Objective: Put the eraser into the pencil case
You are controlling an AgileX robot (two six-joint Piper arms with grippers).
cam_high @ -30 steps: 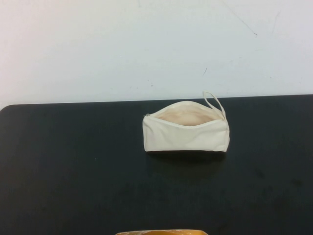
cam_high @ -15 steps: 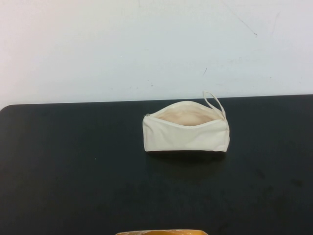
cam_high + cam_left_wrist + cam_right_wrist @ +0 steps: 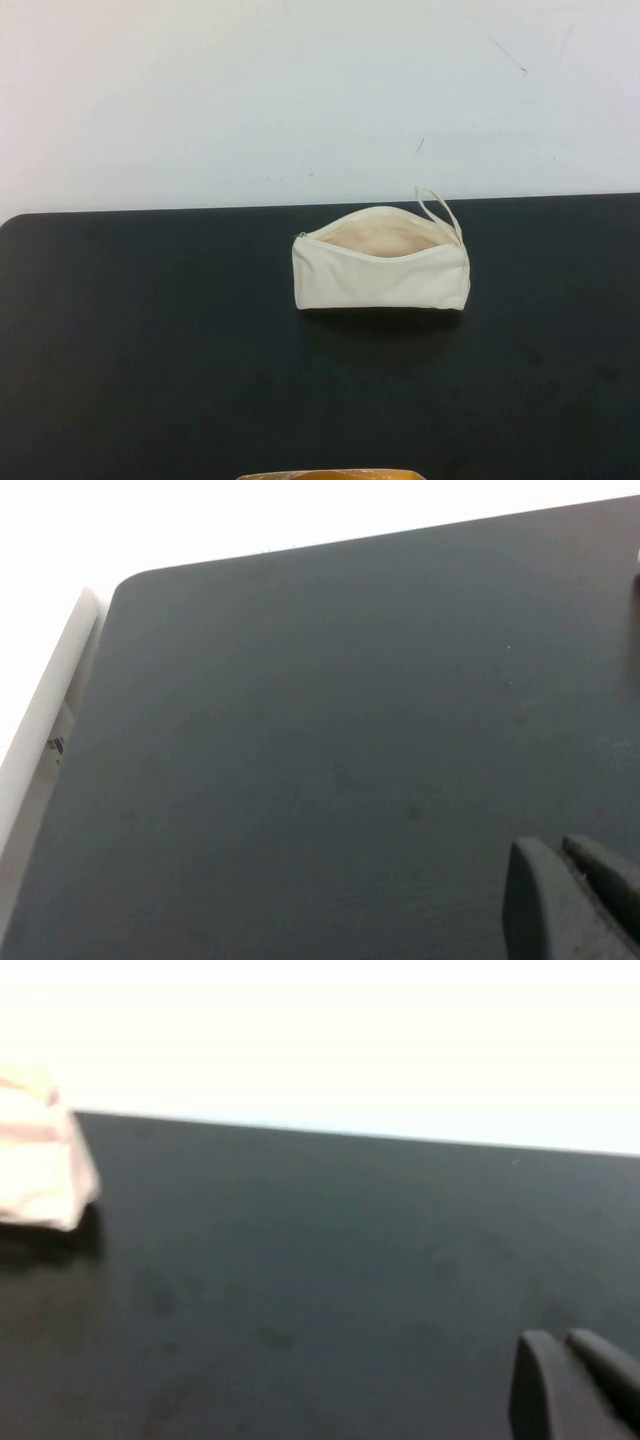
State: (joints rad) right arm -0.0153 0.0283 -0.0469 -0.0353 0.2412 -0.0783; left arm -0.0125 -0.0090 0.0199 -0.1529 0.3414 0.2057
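The pencil case (image 3: 381, 263) is a cream-white zip pouch lying at the back middle of the black table (image 3: 150, 340). Its zip is open and shows pale pinkish lining, and a thin loop strap (image 3: 438, 211) sticks up at its right end. One end of it shows in the right wrist view (image 3: 40, 1165). The eraser is not in view in any frame. Neither arm shows in the high view. My left gripper (image 3: 560, 848) is shut and empty over bare table near the left edge. My right gripper (image 3: 560, 1338) is shut and empty, well apart from the pouch.
A tan-orange strip (image 3: 330, 474) shows at the bottom edge of the high view; I cannot tell what it is. A white wall (image 3: 320, 90) stands behind the table. The table's rounded far-left corner (image 3: 125, 585) shows in the left wrist view.
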